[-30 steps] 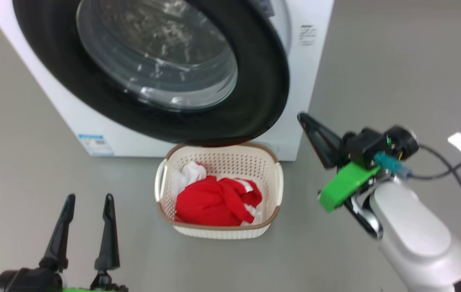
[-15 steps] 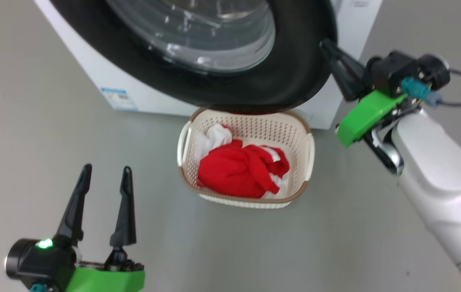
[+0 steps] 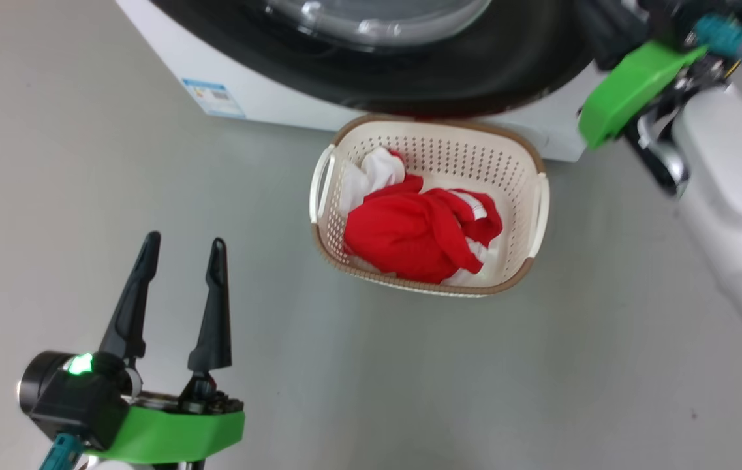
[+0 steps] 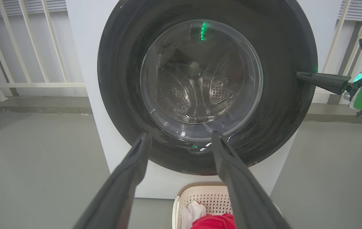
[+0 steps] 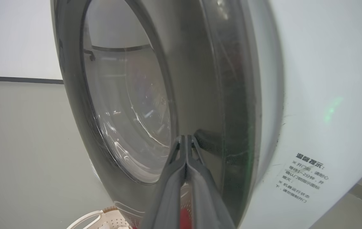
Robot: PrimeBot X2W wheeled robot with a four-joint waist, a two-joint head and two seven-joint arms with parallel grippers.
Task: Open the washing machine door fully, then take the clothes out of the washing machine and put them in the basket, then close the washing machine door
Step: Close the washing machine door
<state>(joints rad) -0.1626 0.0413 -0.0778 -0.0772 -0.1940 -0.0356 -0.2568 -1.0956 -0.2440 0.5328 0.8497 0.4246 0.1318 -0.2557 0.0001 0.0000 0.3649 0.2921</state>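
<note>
Door: the washing machine door [image 4: 282,63] lies flat, or nearly so, against the washing machine [image 5: 311,95]; whether it has latched cannot be told.
Clothes: the clothes [image 3: 416,238] are heaped in the basket [image 3: 429,124], which stands on the floor [image 3: 83,163] at the machine's foot.
Right gripper [image 5: 185,138]: fingers together, tips at the door's rim.
Left gripper [image 3: 184,243]: fingers apart, empty.
Progress: unloading appears done and closing looks nearly complete.

Floor [image 3: 410,391]: smooth grey, seamless, with a soft sheen and a few small dark specks.
Railing [image 4: 34,85]: white slanting bars joined by one cross rail.
Slats [image 4: 18,4]: pale, horizontal, behind the railing's top.
Ledge [image 4: 40,105]: low grey step under the railing.
Wall [image 5: 12,35]: plain white, with a dark strip [image 5: 15,79] at its foot.
Light: even, diffuse; shadows faint.
</note>
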